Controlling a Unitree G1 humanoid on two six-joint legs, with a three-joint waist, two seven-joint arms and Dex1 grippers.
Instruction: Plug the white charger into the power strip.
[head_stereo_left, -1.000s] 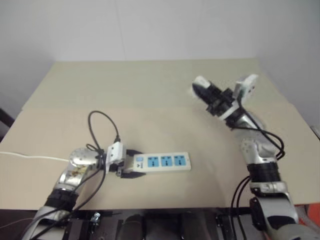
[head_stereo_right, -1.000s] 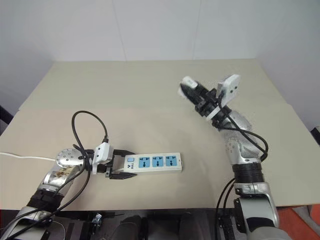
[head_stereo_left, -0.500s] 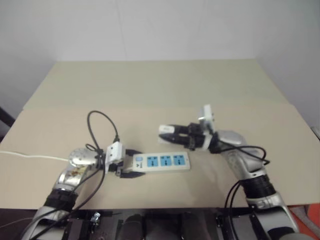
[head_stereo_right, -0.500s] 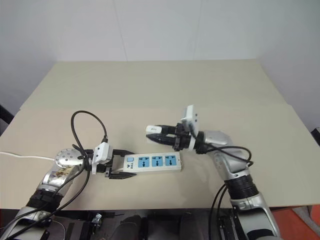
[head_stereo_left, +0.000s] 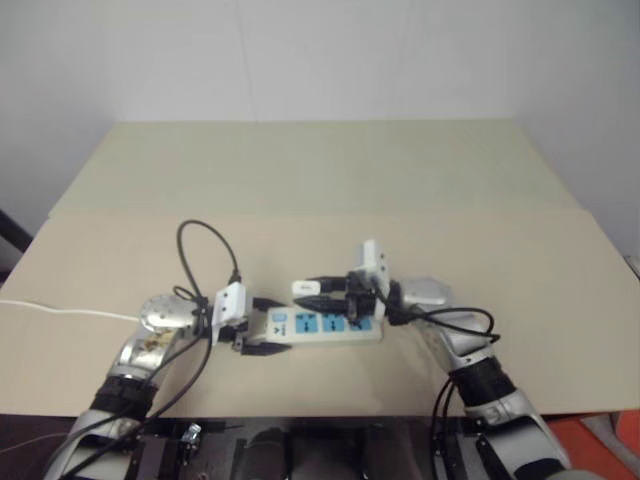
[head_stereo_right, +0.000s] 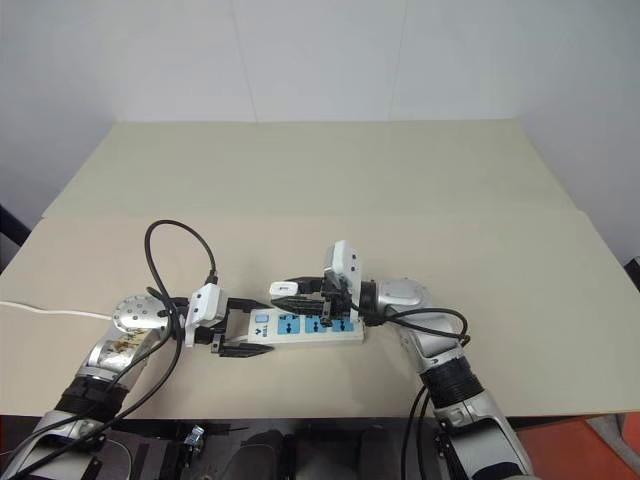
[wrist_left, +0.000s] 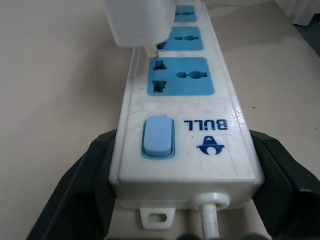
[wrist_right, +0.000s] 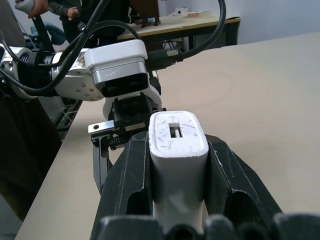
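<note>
From the head camera, the power strip (head_stereo_right: 305, 327) lies on the tan worktop (head_stereo_right: 300, 180). The left gripper (head_stereo_right: 243, 329) has its jaws clamped on the strip's switch end. The right gripper (head_stereo_right: 300, 294) hangs just above the strip's sockets, jaws closed on the white charger (head_stereo_right: 283, 289).

Left wrist view: black fingers (wrist_left: 85, 185) flank the strip's end by its blue switch (wrist_left: 157, 136); the charger's prong (wrist_left: 149, 50) hovers near the first socket.

Right wrist view: the charger (wrist_right: 178, 150) sits pinched between both fingers (wrist_right: 130, 175).
</note>
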